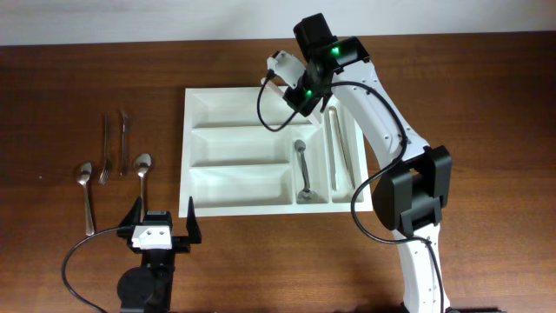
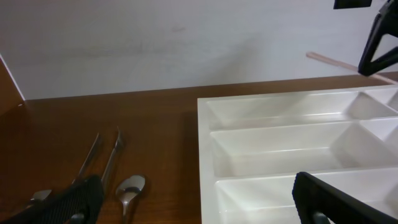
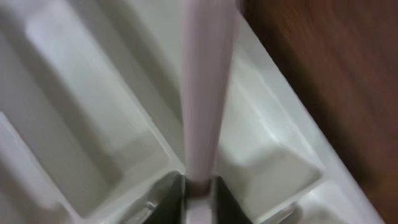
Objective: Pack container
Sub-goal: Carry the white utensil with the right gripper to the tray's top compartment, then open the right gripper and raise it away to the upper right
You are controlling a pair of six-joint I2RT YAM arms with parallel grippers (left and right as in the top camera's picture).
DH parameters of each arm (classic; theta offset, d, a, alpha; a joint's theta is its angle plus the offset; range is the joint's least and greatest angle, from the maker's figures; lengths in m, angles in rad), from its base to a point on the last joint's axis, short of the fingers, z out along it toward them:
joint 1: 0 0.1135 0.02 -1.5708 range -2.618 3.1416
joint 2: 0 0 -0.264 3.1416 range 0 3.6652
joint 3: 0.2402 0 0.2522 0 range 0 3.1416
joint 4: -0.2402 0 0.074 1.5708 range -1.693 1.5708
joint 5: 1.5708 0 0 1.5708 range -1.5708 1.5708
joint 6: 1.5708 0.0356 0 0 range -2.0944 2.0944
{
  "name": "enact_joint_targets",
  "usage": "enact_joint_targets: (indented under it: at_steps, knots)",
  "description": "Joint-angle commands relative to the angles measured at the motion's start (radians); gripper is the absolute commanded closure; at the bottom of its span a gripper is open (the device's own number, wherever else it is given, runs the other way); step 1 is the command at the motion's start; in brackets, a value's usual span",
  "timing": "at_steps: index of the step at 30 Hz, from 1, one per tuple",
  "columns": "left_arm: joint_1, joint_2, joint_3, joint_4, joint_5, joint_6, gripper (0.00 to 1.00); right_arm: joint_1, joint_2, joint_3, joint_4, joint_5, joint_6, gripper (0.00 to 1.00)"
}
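Tray (image 1: 234,183): white, five compartments, at the centre of the counter (image 1: 486,87). In your overhead view its long side runs 9 to 3 o'clock. The two upright compartments are at its 3 o'clock end.

Right arm (image 1: 382,122): the base is at 5 o'clock. The forearm rises past the tray's 3 o'clock edge and the wrist bends toward 10 o'clock, which puts your right tool (image 1: 280,74) over the tray's 12 o'clock rim. Two green lights (image 1: 333,53) glow on the wrist. The tool is clamped on a pale stick (image 3: 202,93). Your right wrist view shows the stick pinched between both fingers and running out above the compartments, but the view is blurred. You cannot tell from these views whether the stick's far end touches the tray.

Left tool (image 1: 163,217): at the tray's 7 o'clock, just off the near rim, high over the counter and aimed at 12 o'clock. Its fingers (image 2: 68,202) are spread wide and hold nothing.

In the tray:
- Inner upright compartment: one metal utensil (image 1: 301,169).
- Outer upright compartment: one pair of metal tongs (image 1: 340,148).

On the counter at the tray's 9 o'clock, apart from it:
- a spoon (image 1: 85,178)
- a fork (image 1: 105,152)
- a knife (image 1: 124,130)
- a second spoon (image 1: 142,163)
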State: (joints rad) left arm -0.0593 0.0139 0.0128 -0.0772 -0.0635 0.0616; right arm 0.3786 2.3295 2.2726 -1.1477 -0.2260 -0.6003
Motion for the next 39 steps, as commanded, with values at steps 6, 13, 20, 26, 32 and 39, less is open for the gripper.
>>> enact_joint_targets:
  at_steps: [6,13,20,26,32,39]
  knots:
    - [0.004,-0.008,-0.003,0.001,-0.011,0.015,0.01,0.006,0.029,0.023,0.057,0.001,-0.421,0.77]
    - [0.004,-0.008,-0.003,0.001,-0.011,0.015,0.01,0.006,0.055,0.022,0.082,0.001,-0.349,0.68]
    - [0.004,-0.008,-0.003,0.001,-0.011,0.015,0.01,-0.013,0.055,0.022,0.053,0.001,-0.155,0.55]
    - [0.004,-0.008,-0.003,0.001,-0.011,0.015,0.01,-0.077,0.037,0.024,0.040,0.002,0.157,0.36]
    - [0.004,-0.008,-0.003,0.001,-0.011,0.015,0.01,-0.275,-0.014,0.047,-0.002,0.016,0.505,0.01]
    - [0.004,-0.008,-0.003,0.001,-0.011,0.015,0.01,-0.454,-0.023,0.046,-0.097,0.016,0.505,0.01]
